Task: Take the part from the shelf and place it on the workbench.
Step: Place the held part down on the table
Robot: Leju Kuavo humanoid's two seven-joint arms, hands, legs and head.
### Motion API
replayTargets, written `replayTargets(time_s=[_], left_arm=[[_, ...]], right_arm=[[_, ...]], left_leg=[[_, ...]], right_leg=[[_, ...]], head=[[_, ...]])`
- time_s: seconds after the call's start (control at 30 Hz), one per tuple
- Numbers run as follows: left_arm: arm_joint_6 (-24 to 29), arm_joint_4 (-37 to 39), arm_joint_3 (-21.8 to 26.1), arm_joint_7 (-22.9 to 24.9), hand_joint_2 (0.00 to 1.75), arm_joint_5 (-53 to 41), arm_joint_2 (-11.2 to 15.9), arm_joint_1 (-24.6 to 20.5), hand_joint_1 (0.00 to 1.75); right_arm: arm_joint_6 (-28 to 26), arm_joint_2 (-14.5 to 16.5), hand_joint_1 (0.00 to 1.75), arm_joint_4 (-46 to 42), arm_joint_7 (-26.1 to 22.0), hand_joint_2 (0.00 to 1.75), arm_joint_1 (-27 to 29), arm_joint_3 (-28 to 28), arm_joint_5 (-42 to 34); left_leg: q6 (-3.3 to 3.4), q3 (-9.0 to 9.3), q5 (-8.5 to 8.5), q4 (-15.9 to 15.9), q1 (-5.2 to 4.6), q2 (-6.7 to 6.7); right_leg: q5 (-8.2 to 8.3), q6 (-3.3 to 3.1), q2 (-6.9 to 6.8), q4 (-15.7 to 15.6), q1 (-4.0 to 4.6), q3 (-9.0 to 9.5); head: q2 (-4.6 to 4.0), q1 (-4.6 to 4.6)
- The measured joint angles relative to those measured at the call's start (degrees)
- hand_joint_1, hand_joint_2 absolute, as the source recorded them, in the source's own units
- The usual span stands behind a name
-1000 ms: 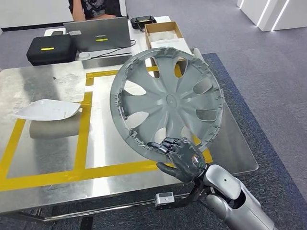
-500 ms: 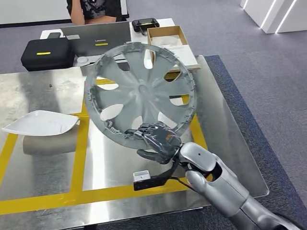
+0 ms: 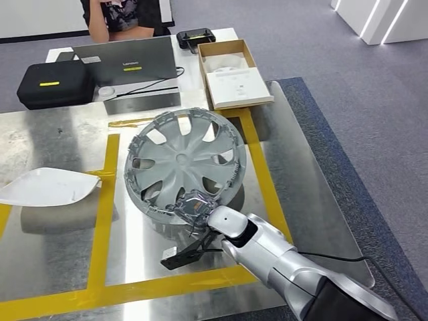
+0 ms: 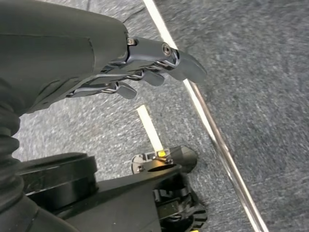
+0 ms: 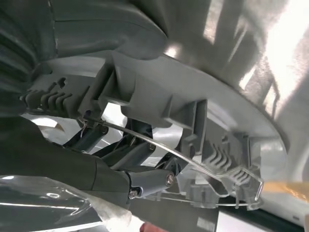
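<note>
The part is a grey plastic wheel cover, lying low and nearly flat over the steel workbench, between the yellow tape lines. My right hand grips its near rim, with the silver arm reaching in from the lower right. In the right wrist view the cover's ribbed rim and wire ring sit just above my dark fingers. I cannot tell whether the cover rests fully on the steel. My left hand hangs over grey carpet, fingers stretched out, holding nothing.
A white curved panel lies on the bench's left side. Beyond the bench stand a laptop, a black case, a cardboard box and a black controller. A person sits behind them.
My right hand has carried the wheel cover from a raised, tilted position down and left to the bench surface. The head view has shifted too, looking further over the bench.
</note>
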Motion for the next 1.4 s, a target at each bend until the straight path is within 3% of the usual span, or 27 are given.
replayTargets(time_s=[0.1,0.17,0.3,0.37,0.43,0.5,0.53,0.67,0.73,0.8,0.83,0.87,0.9,0.93,1.0,1.07,1.17,1.2,1.27,1.33,1.37,1.4], left_arm=[[-0.3,0.0,-1.0,0.3,1.75,-0.2,-0.2,-0.4,0.0],[-0.3,0.0,-1.3,0.3,1.75,-0.3,-0.4,-0.6,0.0],[-0.3,0.0,-1.4,0.3,1.75,-0.3,-0.5,-0.8,0.0],[-0.2,0.0,-1.8,0.5,1.75,-0.2,-0.5,-0.9,0.0],[-0.2,0.0,-2.2,0.9,1.75,0.0,-0.6,-0.9,0.0],[-0.2,0.0,-2.4,1.1,1.75,0.1,-0.6,-0.9,0.0],[-0.2,0.0,-2.5,1.1,1.75,0.1,-0.6,-0.9,0.0],[-0.3,0.0,-2.7,1.1,1.75,0.1,-0.6,-1.0,0.0],[-0.3,0.0,-2.8,1.1,1.75,0.1,-0.6,-1.1,0.0],[-0.3,0.0,-2.8,1.1,1.75,0.1,-0.5,-1.1,0.0],[-0.3,0.0,-2.8,1.1,1.75,0.1,-0.5,-1.0,0.0],[-0.3,0.0,-2.8,1.1,1.75,0.1,-0.5,-1.0,0.0],[-0.3,0.0,-2.8,1.1,1.75,0.1,-0.5,-1.0,0.0],[-0.3,0.0,-2.8,1.1,1.75,0.1,-0.4,-0.9,0.0],[-0.3,0.0,-2.8,0.8,0.87,0.4,-0.5,-0.9,0.0],[-0.1,0.0,-2.8,-0.2,0.0,1.5,-0.6,-0.8,0.0],[1.3,0.0,-2.6,-1.6,0.0,3.6,-0.7,-0.5,0.0],[2.0,0.0,-2.4,-2.0,0.0,4.3,-0.7,-0.4,0.0],[3.0,0.0,-2.0,-2.3,0.0,5.5,-0.7,-0.3,0.0],[3.8,0.0,-1.4,-1.9,0.0,6.3,-0.3,0.0,0.0],[4.1,0.0,-1.1,-1.7,0.0,6.6,0.0,0.2,0.0],[4.2,0.0,-0.8,-1.5,0.0,6.7,0.3,0.4,0.0]], right_arm=[[-3.6,0.5,1.75,3.5,-0.3,1.75,-0.8,0.8,0.7],[-4.6,0.5,1.75,4.5,-0.4,1.75,-0.9,1.0,0.8],[-4.8,0.5,1.75,4.8,-0.4,1.75,-1.0,1.0,0.9],[-4.8,0.6,1.75,6.2,-0.8,1.75,-1.2,1.2,0.7],[-4.7,0.6,1.75,7.9,-1.6,1.75,-1.3,1.4,-0.1],[-4.7,0.6,1.75,8.6,-2.0,1.75,-1.2,1.3,-0.5],[-4.8,0.7,1.75,8.8,-2.0,1.75,-1.2,1.3,-0.6],[-5.0,0.9,1.75,9.2,-2.2,1.75,-0.9,1.3,-0.7],[-5.0,1.0,1.75,9.2,-2.2,1.75,-0.8,1.3,-0.7],[-5.0,1.0,1.75,9.3,-2.3,1.75,-0.7,1.2,-0.7],[-4.9,1.0,1.31,9.3,-2.3,1.31,-0.6,1.2,-0.7],[-4.9,1.0,0.87,9.4,-2.3,0.87,-0.6,1.2,-0.7],[-5.0,1.0,0.44,9.4,-2.3,0.44,-0.6,1.2,-0.7],[-5.5,1.0,0.0,9.5,-2.4,0.0,-0.6,1.1,-0.6],[-8.1,0.9,0.0,9.5,-2.6,0.0,-0.4,1.1,-0.4],[-13.9,0.7,0.0,9.5,-2.5,0.0,0.5,0.9,-0.1],[-25.0,0.0,0.0,7.9,-2.4,0.0,3.9,-0.9,-0.3],[-27.6,-0.5,0.0,5.9,-2.6,0.0,5.6,-2.2,0.2],[-30.2,-1.7,0.0,-1.1,-4.8,0.0,9.9,-6.6,1.7],[-30.7,-2.5,0.0,-10.9,-10.9,0.0,15.8,-13.7,1.8],[-30.8,-2.4,0.0,-16.3,-15.6,0.0,19.0,-17.9,0.5],[-30.9,-2.0,0.0,-21.9,-20.8,0.0,21.9,-22.4,-1.8]], left_leg=[[1.15,0.32,-0.05,-0.7,-0.23,0.09],[1.58,0.6,-0.02,-0.9,-0.08,0.19],[1.78,0.75,-0.06,-1.0,-0.02,0.24],[2.26,0.89,-0.24,-1.0,-0.14,0.27],[2.62,1.16,-0.42,-1.0,-0.37,0.26],[2.39,1.34,-0.55,-0.9,-0.62,0.18],[2.12,1.35,-0.58,-0.9,-0.69,0.15],[0.76,1.51,-0.9,-0.6,-0.59,0.17],[0.08,0.01,-3.48,3.3,-0.45,0.22],[-0.46,-3.11,-7.14,10.7,-0.19,0.25],[-0.65,-4.26,-8.1,13.5,-0.04,0.25],[-0.79,-4.58,-8.0,14.6,0.1,0.26],[-0.89,-3.86,-6.85,13.3,0.24,0.27],[-0.97,-2.15,-4.95,10.1,0.4,0.28],[-0.9,1.7,-2.1,2.4,0.6,0.26],[-0.28,3.31,-1.57,-1.2,0.48,0.18],[1.11,3.28,-1.26,-1.6,0.37,0.16],[1.54,3.27,-1.09,-1.8,0.44,0.18],[2.17,3.22,-0.91,-1.9,0.45,0.22],[2.49,3.16,-0.88,-1.8,0.27,0.18],[2.55,3.15,-0.87,-1.8,0.2,0.11],[2.55,3.15,-0.91,-1.8,0.16,0.02]], right_leg=[[-0.37,1.03,0.17,-0.1,-0.08,-0.11],[-0.84,1.49,0.18,0.1,-0.16,-0.22],[-1.48,1.61,0.14,0.9,-0.15,-0.64],[-4.36,1.68,0.1,8.2,-0.11,-4.37],[-3.75,1.28,0.06,9.9,-0.04,-5.37],[-0.61,0.71,-0.05,2.4,0.16,-1.56],[-0.27,0.59,-0.07,0.4,0.26,-0.44],[0.24,-0.19,0.0,-0.8,0.18,0.58],[0.52,-0.62,-0.2,-1.2,-0.13,1.0],[0.49,-0.78,-0.33,-1.3,-0.16,1.07],[0.47,-0.8,-0.33,-1.3,-0.18,1.11],[0.45,-0.79,-0.3,-1.3,-0.22,1.16],[0.43,-0.75,-0.23,-1.2,-0.27,1.25],[0.39,-0.64,-0.13,-1.2,-0.34,1.38],[0.25,-0.12,0.18,-1.1,-0.31,1.43],[0.28,0.69,0.45,-1.1,-0.15,1.27],[0.17,1.8,0.48,-1.2,-0.24,1.01],[-0.67,2.04,0.41,-0.1,-0.28,0.39],[-4.02,2.26,0.31,5.8,-0.32,-2.53],[-7.24,2.33,0.28,13.4,-0.31,-6.12],[-7.5,2.31,0.29,15.0,-0.3,-6.95],[-6.75,2.22,0.28,14.5,-0.3,-6.78]], head=[[0.01,0.13],[0.01,0.14],[0.01,0.29],[0.01,0.54],[0.0,0.67],[0.0,0.66],[-0.01,0.64],[0.0,0.55],[0.0,0.36],[0.0,0.26],[0.0,0.27],[0.0,0.27],[-0.01,0.26],[-0.01,0.27],[-0.01,0.27],[-0.01,0.28],[-0.01,0.3],[-0.01,0.4],[-0.01,0.52],[-0.01,0.53],[-0.01,0.55],[-0.01,0.55]])
